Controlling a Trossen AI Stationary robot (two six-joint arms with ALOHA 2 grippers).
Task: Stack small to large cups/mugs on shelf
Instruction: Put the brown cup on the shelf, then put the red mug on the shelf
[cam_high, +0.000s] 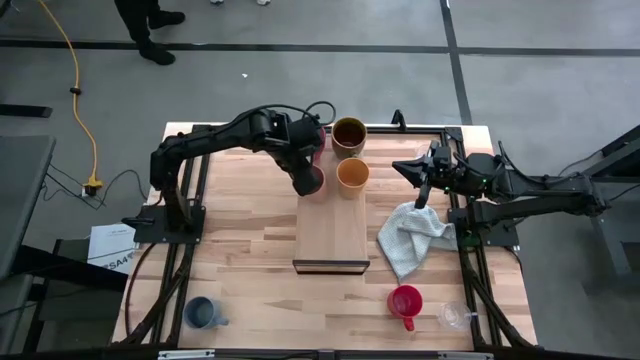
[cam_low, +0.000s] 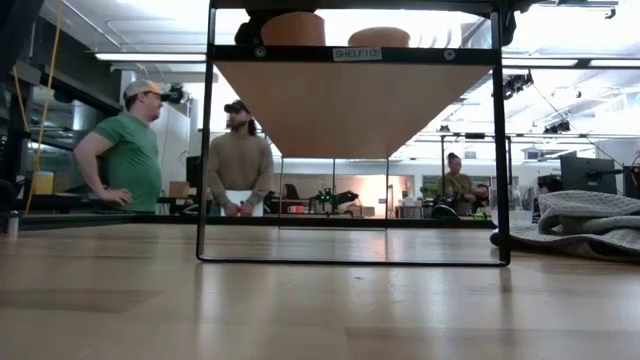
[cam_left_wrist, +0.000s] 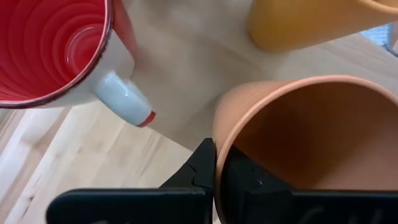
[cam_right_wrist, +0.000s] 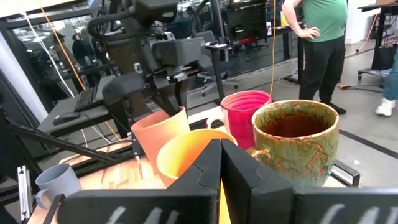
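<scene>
The shelf (cam_high: 333, 235) is a pale board in the middle of the table. At its far end stand a red mug (cam_left_wrist: 50, 50), an olive-brown mug (cam_high: 348, 134) and an orange cup (cam_high: 352, 175). My left gripper (cam_high: 306, 178) is over the shelf's far left part, shut on a second, terracotta-orange cup (cam_left_wrist: 311, 137), which also shows in the right wrist view (cam_right_wrist: 158, 134). My right gripper (cam_high: 424, 192) is shut and empty, right of the shelf, above the grey cloth (cam_high: 412, 238). A blue mug (cam_high: 203, 313), a red mug (cam_high: 405, 303) and a clear glass cup (cam_high: 455, 317) stand near the table's front edge. My left gripper holds the terracotta-orange cup by its rim (cam_left_wrist: 217, 134), on the side nearest the red mug. One finger (cam_left_wrist: 200, 167) is outside the wall and one finger (cam_left_wrist: 249, 180) is inside. The fingers come from above, pointing down. The cup is upright, its mouth up, with its base at shelf-top level (cam_low: 293, 30).
The shelf's near half is bare. The crumpled cloth lies right of the shelf, under my right arm. The shelf's dark frame (cam_low: 350, 262) stands on the table. People stand in the room beyond the table.
</scene>
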